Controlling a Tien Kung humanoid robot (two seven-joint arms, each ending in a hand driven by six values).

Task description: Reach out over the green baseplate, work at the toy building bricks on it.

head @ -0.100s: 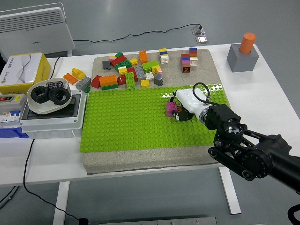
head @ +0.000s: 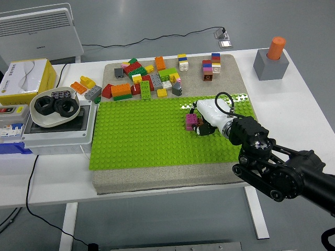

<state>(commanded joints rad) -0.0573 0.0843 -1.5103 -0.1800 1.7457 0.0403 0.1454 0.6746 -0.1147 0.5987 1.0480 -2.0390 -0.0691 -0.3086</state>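
The green baseplate lies on a grey mat in the middle of the table. A small magenta and pink brick stack stands on the plate's right part. My right hand, white with dark fingertips, reaches in from the lower right, and its curled fingers close against the stack's right side, with the thumb just above it. Behind the plate, a pile of loose bricks in several colours lies on the mat. The left arm is out of view.
Two small brick towers stand at the mat's back right. A grey block with an orange peg sits at the far right. At the left are a white bowl with black rings, an electrical box and a yellow box.
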